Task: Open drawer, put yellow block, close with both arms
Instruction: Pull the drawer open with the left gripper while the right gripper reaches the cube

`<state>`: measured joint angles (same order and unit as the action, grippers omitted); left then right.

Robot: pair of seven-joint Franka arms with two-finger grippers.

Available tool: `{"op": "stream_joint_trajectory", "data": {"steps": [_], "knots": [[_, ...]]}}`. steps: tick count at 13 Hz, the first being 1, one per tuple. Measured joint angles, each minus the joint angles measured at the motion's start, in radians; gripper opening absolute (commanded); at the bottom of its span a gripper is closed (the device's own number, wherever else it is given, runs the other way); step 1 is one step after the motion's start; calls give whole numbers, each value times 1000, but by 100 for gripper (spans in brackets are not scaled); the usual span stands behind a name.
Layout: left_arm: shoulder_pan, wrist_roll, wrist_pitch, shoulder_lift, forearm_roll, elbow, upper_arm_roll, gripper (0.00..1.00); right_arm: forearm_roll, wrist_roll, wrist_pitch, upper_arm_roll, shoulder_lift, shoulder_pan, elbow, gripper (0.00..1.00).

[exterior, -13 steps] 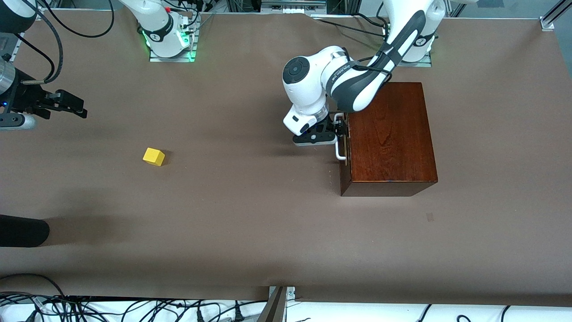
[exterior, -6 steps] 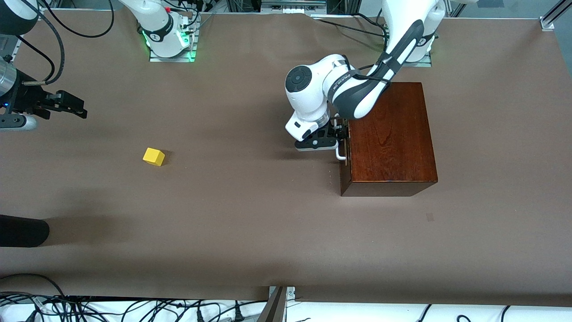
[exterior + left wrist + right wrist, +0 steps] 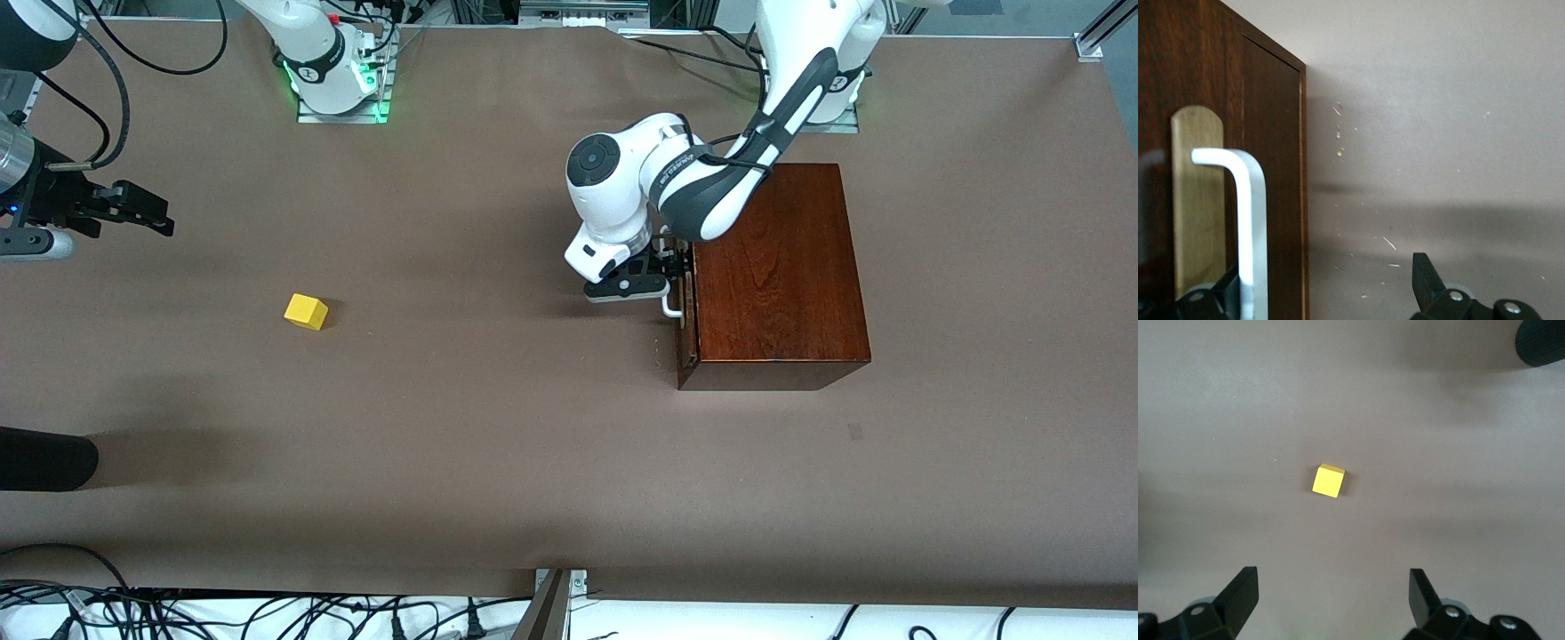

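The dark mahogany box [image 3: 773,267] stands at the left arm's end of the table. Its drawer front [image 3: 1271,167] faces the right arm's end and carries a white loop handle [image 3: 673,307], which also shows in the left wrist view [image 3: 1251,220]. My left gripper [image 3: 676,267] is at that handle. It is open [image 3: 1325,273], and the handle stands just inside one finger [image 3: 1221,290]. The yellow block [image 3: 306,312] lies on the table toward the right arm's end. My right gripper [image 3: 160,218] waits open above the table there. The block [image 3: 1328,481] shows ahead of its fingers [image 3: 1331,581].
A black rounded object [image 3: 44,458] lies at the table's edge at the right arm's end, nearer the camera than the block, and shows in the right wrist view [image 3: 1541,343]. Cables [image 3: 267,613] run along the table's near edge. Brown table [image 3: 489,427] stretches between block and box.
My left gripper moved down a little at the handle. The handle has then shifted slightly toward the right arm's end. The right arm and the block have not moved.
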<state>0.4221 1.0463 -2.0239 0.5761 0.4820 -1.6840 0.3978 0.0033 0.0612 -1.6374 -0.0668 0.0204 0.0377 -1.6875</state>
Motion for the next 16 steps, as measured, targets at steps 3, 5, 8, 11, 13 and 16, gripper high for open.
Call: {"op": "stream_joint_trajectory", "data": {"steps": [3,5,8,11,13,16], "knots": [[18,29,-28,1,-11,5,0,100,0,0,0,0,0,0,0,100],[42,50,-40,13,-16,31,0,100,0,0,0,0,0,0,-1,100],[121,82,-39,35,-27,77,-36,100,0,0,-19,0,0,0,-17,100],[178,89,-29,59,-44,121,-83,100,0,0,-45,0,0,0,-46,100],[207,101,-10,74,-59,151,-110,100,0,0,-66,2,0,0,-70,100],[244,104,-16,99,-101,201,-138,100,0,0,-122,7,1,0,-128,100]]}}
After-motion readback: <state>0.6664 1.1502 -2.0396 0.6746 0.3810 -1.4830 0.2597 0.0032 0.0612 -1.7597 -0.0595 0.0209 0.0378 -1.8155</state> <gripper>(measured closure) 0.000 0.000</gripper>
